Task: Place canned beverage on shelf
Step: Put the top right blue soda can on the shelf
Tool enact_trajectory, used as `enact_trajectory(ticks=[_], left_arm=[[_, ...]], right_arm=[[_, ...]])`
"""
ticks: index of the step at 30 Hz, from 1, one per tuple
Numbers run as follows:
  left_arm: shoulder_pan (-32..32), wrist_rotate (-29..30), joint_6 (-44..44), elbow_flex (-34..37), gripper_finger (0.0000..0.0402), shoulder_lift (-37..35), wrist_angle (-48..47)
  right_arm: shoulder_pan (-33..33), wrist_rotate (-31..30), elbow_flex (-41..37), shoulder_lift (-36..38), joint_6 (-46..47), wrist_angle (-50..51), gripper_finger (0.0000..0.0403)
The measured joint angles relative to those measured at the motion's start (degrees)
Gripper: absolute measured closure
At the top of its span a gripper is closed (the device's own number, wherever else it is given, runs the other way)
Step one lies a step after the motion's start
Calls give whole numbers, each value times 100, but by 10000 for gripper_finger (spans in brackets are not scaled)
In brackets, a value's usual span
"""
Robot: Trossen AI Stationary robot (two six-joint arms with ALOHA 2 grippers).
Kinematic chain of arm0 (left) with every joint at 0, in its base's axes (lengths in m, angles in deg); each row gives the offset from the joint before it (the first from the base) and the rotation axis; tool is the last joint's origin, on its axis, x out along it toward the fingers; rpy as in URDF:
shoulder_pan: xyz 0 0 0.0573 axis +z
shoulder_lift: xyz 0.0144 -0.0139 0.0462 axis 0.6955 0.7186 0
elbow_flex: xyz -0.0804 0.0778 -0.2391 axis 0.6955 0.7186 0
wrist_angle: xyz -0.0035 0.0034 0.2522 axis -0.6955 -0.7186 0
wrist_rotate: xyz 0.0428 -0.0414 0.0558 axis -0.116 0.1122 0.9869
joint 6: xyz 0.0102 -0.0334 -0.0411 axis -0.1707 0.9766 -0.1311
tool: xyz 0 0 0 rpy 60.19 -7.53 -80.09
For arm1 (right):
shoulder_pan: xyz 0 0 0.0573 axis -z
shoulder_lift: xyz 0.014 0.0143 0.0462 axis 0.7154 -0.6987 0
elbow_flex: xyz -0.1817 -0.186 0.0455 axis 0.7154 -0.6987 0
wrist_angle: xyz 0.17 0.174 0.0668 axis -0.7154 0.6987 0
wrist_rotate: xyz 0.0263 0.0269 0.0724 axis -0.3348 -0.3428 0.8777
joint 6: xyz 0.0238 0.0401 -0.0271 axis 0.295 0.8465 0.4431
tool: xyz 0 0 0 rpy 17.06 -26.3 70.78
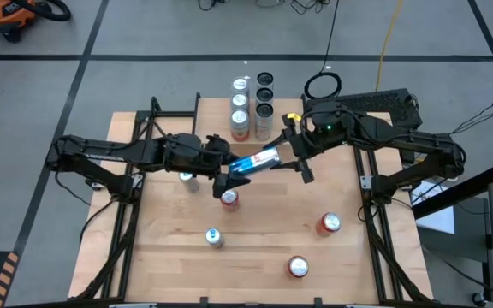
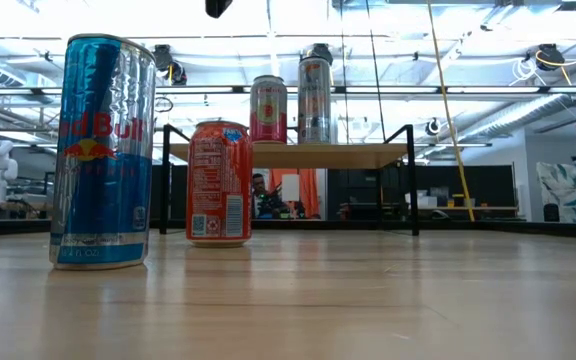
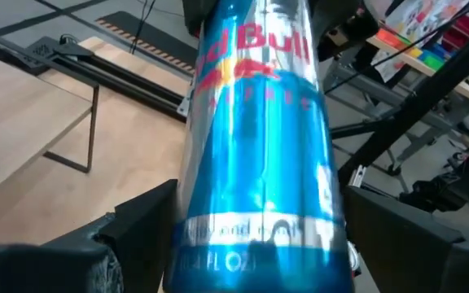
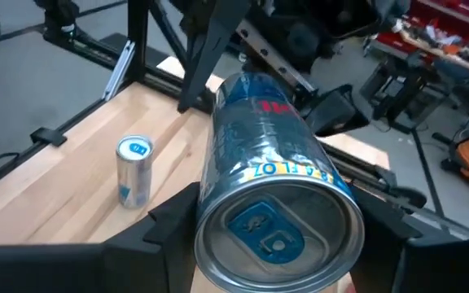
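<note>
High view — we see the blue can (image 1: 259, 161) lying on its side in the air above the middle of the tabletop (image 1: 169, 248), between the two arms. The right pincer (image 1: 291, 154) grips its far end; the left pincer (image 1: 232, 175) sits at its near end. The shelf (image 1: 251, 111) stands at the tabletop's far edge with six cans on it. Other cans stand about the tabletop, among them a red can (image 1: 329, 224) on the right.

Low view — we note a tall blue-and-silver can (image 2: 101, 152) upright at left, an orange can (image 2: 218, 184) beside it, and the shelf (image 2: 298, 155) behind, two cans showing on top.

Left wrist view — the blue can (image 3: 259, 146) fills the frame. The left fingers (image 3: 141, 224) stand wide on either side of it, a little clear of its wall.

Right wrist view — the right fingers (image 4: 173, 216) are closed against the blue can (image 4: 271, 195), its tab end toward the camera. A small can (image 4: 133, 169) stands on the tabletop beyond.
</note>
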Motion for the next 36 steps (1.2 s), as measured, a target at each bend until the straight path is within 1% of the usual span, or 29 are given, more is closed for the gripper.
enact_trajectory(ticks=[2,5,14,17,20,26,36], left_arm=[[0,48,-33,0,62,0,36],[0,116,-135,0,78,-2,65],[0,125,-170,0,154,-4,45],[-2,124,-159,0,173,-4,2],[0,112,-132,0,177,-4,17],[0,138,-127,0,166,-11,15],[0,151,-287,0,165,-101,46]], right_arm=[[0,3,0,1,13,72,192],[2,1,0,-7,20,55,192],[0,33,0,-9,57,77,191],[-2,20,0,-9,168,84,182],[-2,2,0,-9,275,76,170],[-22,-168,0,-9,594,19,146],[-20,-182,2,70,1735,-116,115]])
